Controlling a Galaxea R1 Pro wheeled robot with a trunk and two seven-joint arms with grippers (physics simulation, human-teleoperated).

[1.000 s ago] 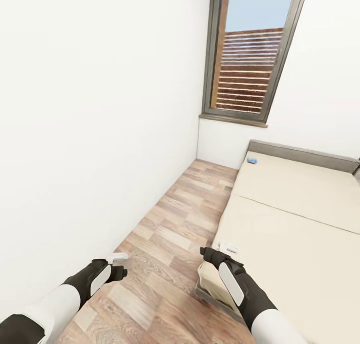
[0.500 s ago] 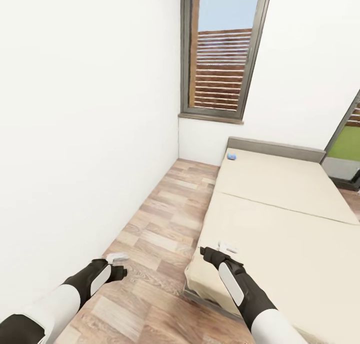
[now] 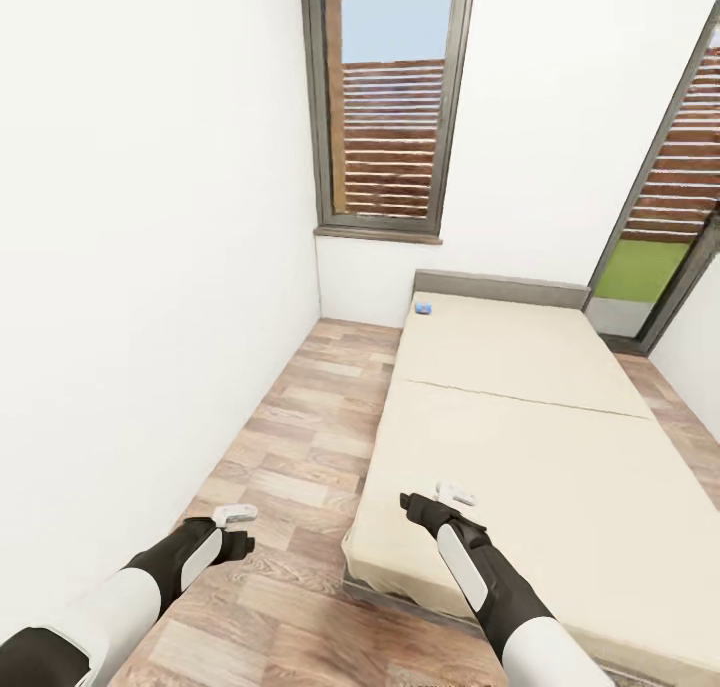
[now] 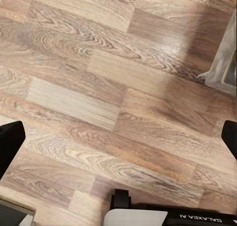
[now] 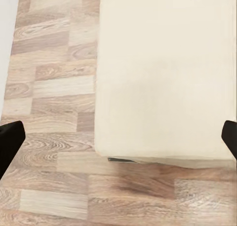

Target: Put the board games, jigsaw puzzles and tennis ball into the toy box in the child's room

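Both my pincers are spread wide with nothing in them: left gripper hangs over the wood floor, right gripper sits over the near corner of the bed. Out from there it's mostly bare mattress. The only candidate I can spot is a small blue thing way up by the headboard, well apart from my right hand, and too small to tell if it's a board game. Worry from here: the strip between the wall and bed looks tight, so I could clip the bed frame rolling in.
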